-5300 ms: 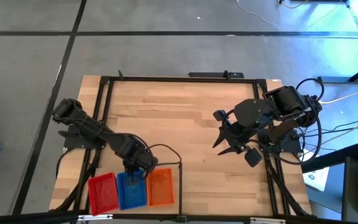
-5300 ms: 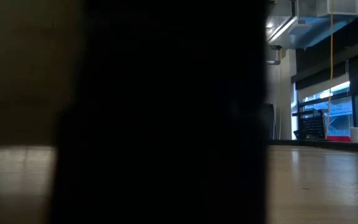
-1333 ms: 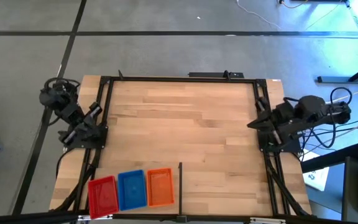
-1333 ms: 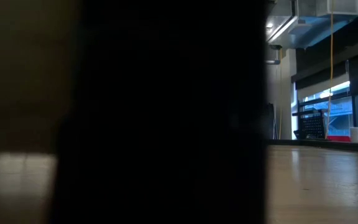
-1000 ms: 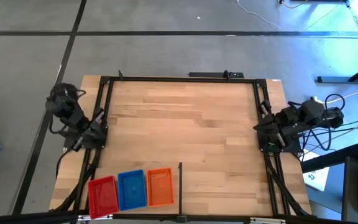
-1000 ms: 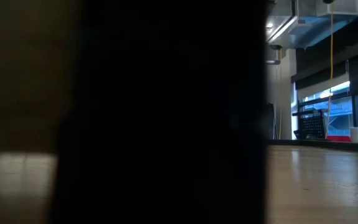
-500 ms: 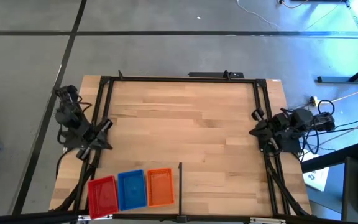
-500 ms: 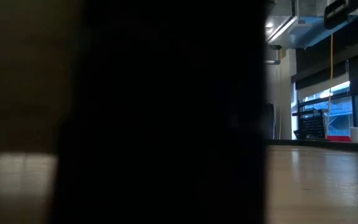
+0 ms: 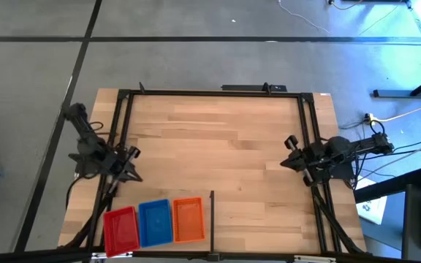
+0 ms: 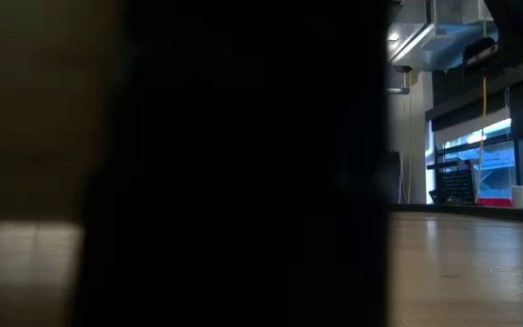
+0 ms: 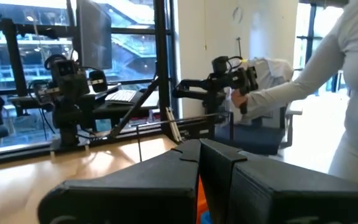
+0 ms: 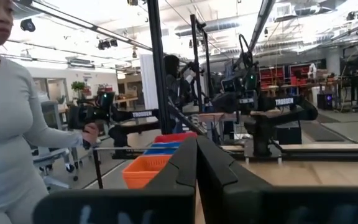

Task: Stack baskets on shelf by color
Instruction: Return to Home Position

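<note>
Three baskets stand side by side at the table's near left: red (image 9: pixel 120 228), blue (image 9: pixel 154 222) and orange (image 9: pixel 188 219). They rest on their bases on the plank tabletop, left of its thin black divider bar (image 9: pixel 212 205). The right wrist view shows them far off: orange basket (image 12: pixel 151 169), blue basket (image 12: pixel 165 149), red basket (image 12: pixel 178 136). My left gripper (image 9: pixel 132 172) is shut and holds nothing, held up at the table's left frame, just beyond the baskets. My right gripper (image 9: pixel 287 158) is shut with nothing in it, well above the table at the right frame.
A black frame (image 9: pixel 210 93) rims the plank tabletop. A dark thing close to the lens (image 10: pixel 243 163) blocks most of the low view. A person in a pale top stands beyond the table (image 11: pixel 353 93), also in the right wrist view as a person (image 12: pixel 5 137).
Both arms have folded back over their bases. My left gripper has risen and swung toward the left frame, away from the baskets. My right gripper has sunk and edged toward the right frame. The left has stayed shut; the right has closed. The baskets have not moved.
</note>
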Controlling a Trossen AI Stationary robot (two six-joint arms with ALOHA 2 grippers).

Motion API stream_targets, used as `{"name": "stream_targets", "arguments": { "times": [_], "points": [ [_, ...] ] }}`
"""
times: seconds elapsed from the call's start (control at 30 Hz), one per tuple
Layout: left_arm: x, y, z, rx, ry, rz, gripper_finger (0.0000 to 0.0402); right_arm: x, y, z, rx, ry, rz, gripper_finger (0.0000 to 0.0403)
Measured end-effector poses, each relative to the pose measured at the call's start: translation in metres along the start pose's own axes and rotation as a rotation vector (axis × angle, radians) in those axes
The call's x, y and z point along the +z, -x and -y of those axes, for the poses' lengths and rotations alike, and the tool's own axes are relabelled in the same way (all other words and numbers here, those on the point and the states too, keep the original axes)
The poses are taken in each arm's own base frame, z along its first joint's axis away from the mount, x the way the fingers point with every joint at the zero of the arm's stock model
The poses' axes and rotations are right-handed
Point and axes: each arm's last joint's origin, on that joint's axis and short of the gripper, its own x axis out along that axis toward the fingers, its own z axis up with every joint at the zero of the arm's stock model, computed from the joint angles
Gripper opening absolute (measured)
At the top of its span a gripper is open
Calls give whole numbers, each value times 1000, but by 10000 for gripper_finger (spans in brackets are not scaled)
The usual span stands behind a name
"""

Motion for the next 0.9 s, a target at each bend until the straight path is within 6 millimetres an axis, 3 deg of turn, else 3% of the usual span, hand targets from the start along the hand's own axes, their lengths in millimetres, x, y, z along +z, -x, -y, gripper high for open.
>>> {"name": "stream_targets", "arguments": {
  "times": [0.1, 0.23, 0.5, 0.7, 0.9],
  "points": [
    [-12, -1, 0, 2, 19, 10, 0, 0, 0, 0, 7, 50, -2, 0],
    [-13, -2, -2, -13, 13, 6, 0, -1, 0, -1, 34, 110, -10, 0],
    [-23, -3, -11, 125, -176, -104, 0, -10, 1, 1, 10, 134, -101, 0],
    [-28, -2, -17, 283, -206, -181, 0, -14, 1, 6, -141, 163, -149, 0],
    [-30, -2, -17, 300, -126, -180, 0, -14, 2, 7, -193, 167, -151, 0]
  ]
}}
